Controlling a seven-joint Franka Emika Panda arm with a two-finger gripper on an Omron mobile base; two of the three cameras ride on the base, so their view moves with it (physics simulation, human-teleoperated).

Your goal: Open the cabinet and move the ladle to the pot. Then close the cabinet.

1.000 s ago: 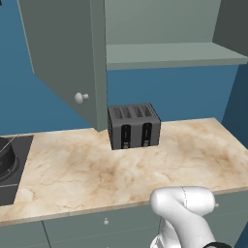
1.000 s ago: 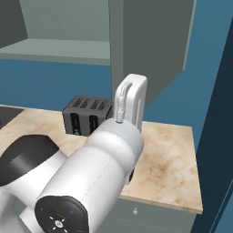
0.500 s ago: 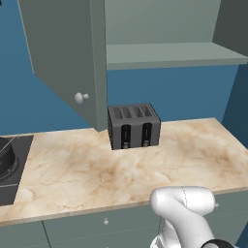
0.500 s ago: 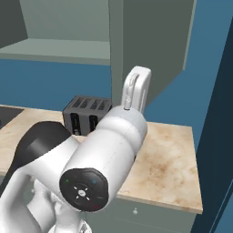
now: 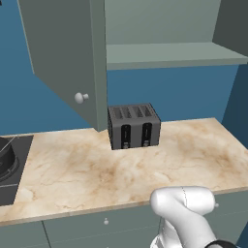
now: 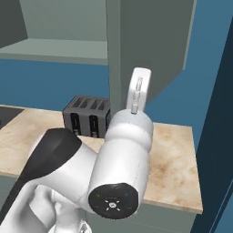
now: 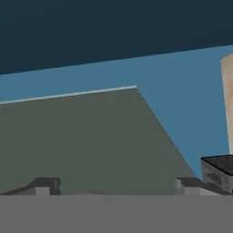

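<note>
The grey-green cabinet point(image 5: 164, 29) hangs over the counter with both doors swung out. Its left door point(image 5: 63, 53) carries a white knob point(image 5: 80, 97); the right door point(image 6: 150, 41) juts forward in the right base view. The shelf point(image 5: 169, 52) shows bare from above, and the ladle is out of view. A dark pot point(image 5: 4, 157) peeks in at the far left edge. In the hand view my gripper point(image 7: 117, 187) is open, its fingertips point(image 7: 43, 186) wide apart with nothing between them, facing a flat grey-green panel point(image 7: 82, 141).
A dark slotted toaster point(image 5: 133, 126) stands at the back of the marble counter point(image 5: 145, 164), under the cabinet. The pot sits on a black stovetop point(image 5: 14, 189). Low drawer fronts point(image 5: 106, 225) run below the counter edge. A blue wall point(image 6: 54, 84) lies behind.
In the right base view my arm's big white link has swung up and to the right, turning its round joint cap toward the camera. The cabinet's right door has swung slightly, but the toaster and pot have not moved.
</note>
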